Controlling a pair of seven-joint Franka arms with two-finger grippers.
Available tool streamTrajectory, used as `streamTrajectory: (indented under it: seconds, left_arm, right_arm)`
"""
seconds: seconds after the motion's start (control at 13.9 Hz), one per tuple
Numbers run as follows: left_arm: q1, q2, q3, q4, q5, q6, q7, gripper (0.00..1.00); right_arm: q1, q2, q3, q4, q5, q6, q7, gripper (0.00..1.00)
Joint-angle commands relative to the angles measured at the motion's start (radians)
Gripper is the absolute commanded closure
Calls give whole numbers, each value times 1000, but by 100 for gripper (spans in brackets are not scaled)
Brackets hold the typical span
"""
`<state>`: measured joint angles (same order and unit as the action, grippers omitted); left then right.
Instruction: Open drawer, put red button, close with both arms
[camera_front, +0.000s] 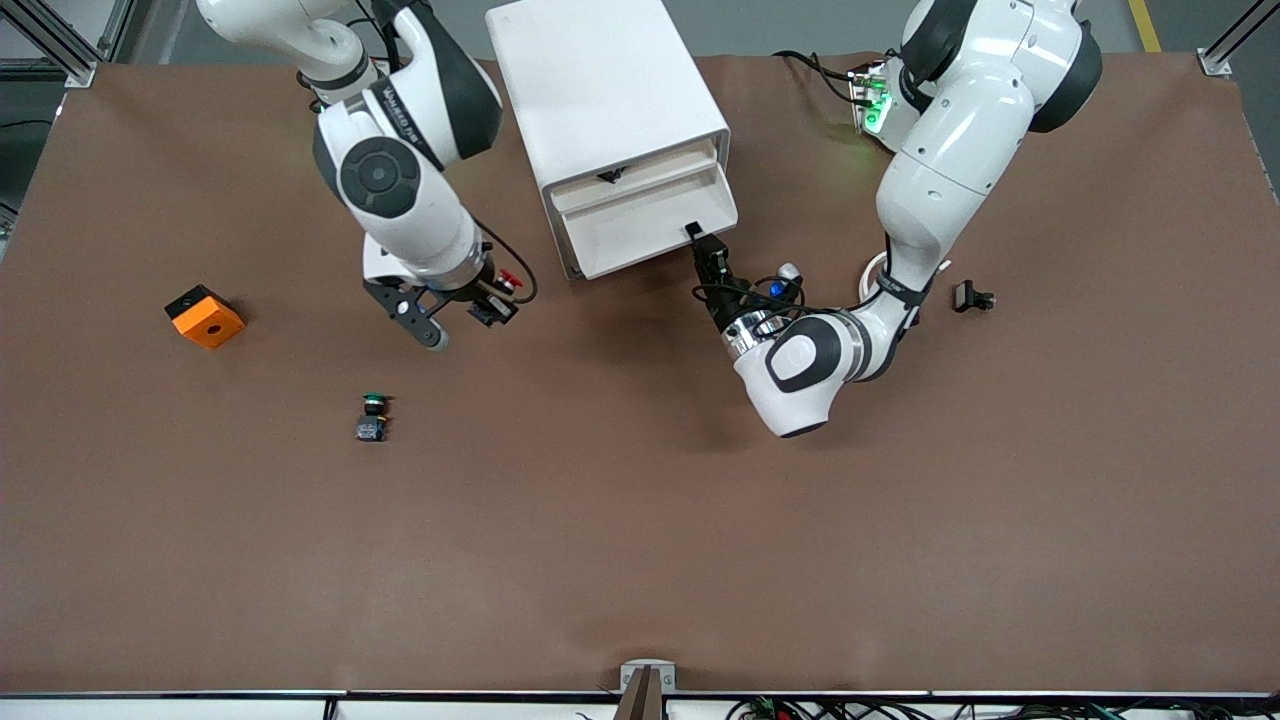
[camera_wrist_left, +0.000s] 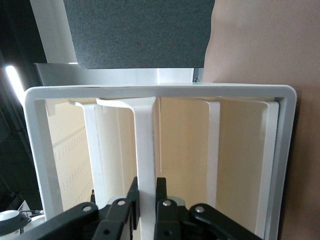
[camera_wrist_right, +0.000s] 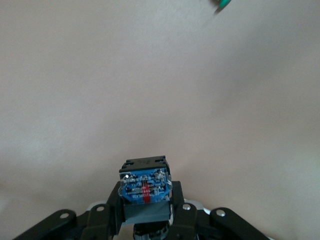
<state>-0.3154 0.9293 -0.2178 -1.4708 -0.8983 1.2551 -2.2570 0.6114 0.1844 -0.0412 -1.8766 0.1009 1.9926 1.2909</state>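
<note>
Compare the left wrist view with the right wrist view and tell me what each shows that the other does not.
Left wrist view only: the left end effector shut on the drawer handle, and the white drawer, pulled open, showing its cream walls.

Right wrist view only: the right end effector shut on the red button, seen from its black-and-blue body, and a sliver of the green button at the frame edge.

Both: the brown table and a shut end effector gripping something.
</note>
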Motion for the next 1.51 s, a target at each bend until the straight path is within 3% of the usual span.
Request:
streamTrajectory:
  seconds: [0.0,0.79,0.94,1.08,1.15,1.37,1.44]
  left_arm:
    - [47,-15,8,17,24,-63,-24,99]
    - [84,-13,8,33,65,-89,-32,96]
    - [84,-9,8,32,65,-89,-30,91]
    - [84,-9,8,32,65,-89,-32,69]
    - [82,-9,8,32,65,-89,-30,47]
    - [82,-10,8,30,64,-89,-33,1]
    - [82,-10,6,30,62,-89,-33,0]
  right_arm:
    - [57,-26,-9,-15,19,29,79,100]
    - [237,-2,-11,73,26,66,310,100]
    - [266,6,-11,91,25,68,349,100]
    - [286,21,-12,112,17,66,381,100]
    - [298,30,-12,114,13,66,390,100]
    - [324,47,-12,119,6,68,413,100]
    - [341,52,-14,119,2,68,427,100]
